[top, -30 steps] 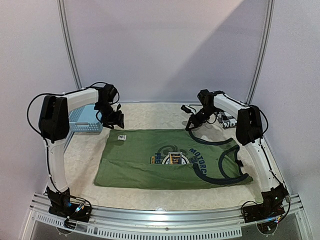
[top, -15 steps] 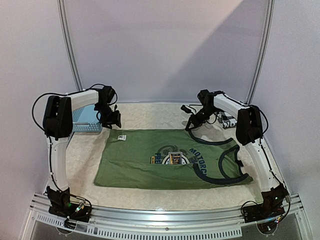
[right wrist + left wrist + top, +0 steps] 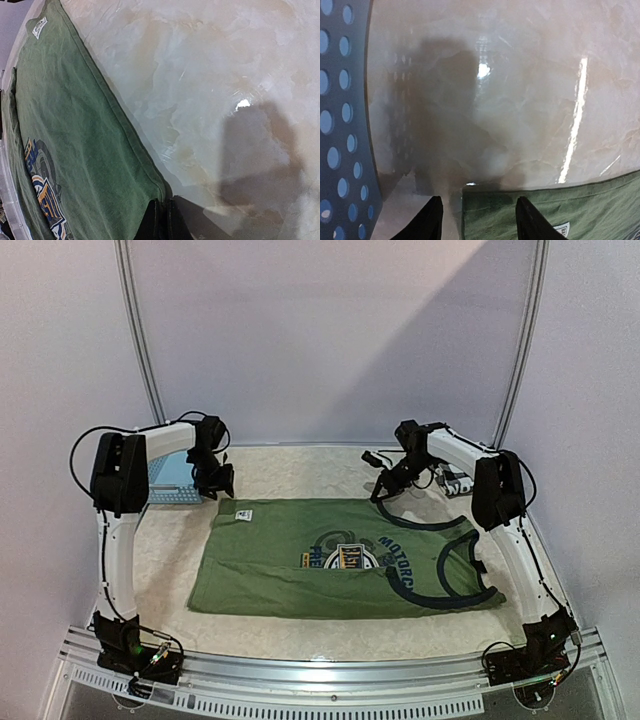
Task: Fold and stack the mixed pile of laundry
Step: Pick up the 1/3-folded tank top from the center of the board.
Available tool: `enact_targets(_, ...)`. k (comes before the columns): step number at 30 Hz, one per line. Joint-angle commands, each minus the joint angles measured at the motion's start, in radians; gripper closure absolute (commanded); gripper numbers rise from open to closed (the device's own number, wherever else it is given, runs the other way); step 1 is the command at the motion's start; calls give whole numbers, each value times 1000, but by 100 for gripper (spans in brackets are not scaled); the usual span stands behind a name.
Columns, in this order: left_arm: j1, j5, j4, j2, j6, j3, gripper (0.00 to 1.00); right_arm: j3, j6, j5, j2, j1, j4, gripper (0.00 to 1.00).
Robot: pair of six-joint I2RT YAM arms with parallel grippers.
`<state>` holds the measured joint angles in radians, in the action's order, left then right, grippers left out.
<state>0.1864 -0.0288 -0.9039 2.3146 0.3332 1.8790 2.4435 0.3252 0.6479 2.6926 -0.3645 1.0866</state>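
- The left hand [image 3: 479,201] is being cut off by the lower edge of its wrist view. Only two dark fingertips [image 3: 433,220] are showing, standing moderately apart.
- The right hand [image 3: 161,205] is appearing only as a thin dark sliver in its own view, with its fingers pressing together.
- A small pale thing [image 3: 456,483] is sitting mostly hidden behind the right forearm, too small to identify.
- The olive-green sleeveless cloth shirt with a blue-orange chest emblem [image 3: 300,560] is lying partly folded across the middle of the pale marbled worktop [image 3: 300,465].
- Its far-left corner, near a white label [image 3: 561,229], is sitting between the left fingertips; whether they are touching it cannot be told.
- Its far edge is running up into the right hand, which is pinching it.
- A light blue perforated plastic basket [image 3: 340,125] is lying just beside the left hand.
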Motion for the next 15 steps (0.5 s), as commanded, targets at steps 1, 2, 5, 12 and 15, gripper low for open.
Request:
enact_targets(1,-19,-35,-9,41,-14,18,52,-14,-6,15,-4,-1,-7,100)
enact_targets(2,-19,-36,-7,44,-17,19,54,-14,-7,13,-4,-1,-7,100)
enact_targets(5,-19,-51,-9,56,-30,22,57,-14,-8,10,-4,-1,-5,100)
enact_targets(12,-19,-91,-22,67,-40,22,70,-15,3,-4,-4,-3,-1,100)
enact_targets(15,-20,-86,-31,64,-40,27,75,-15,1,-2,-3,-2,-4,100)
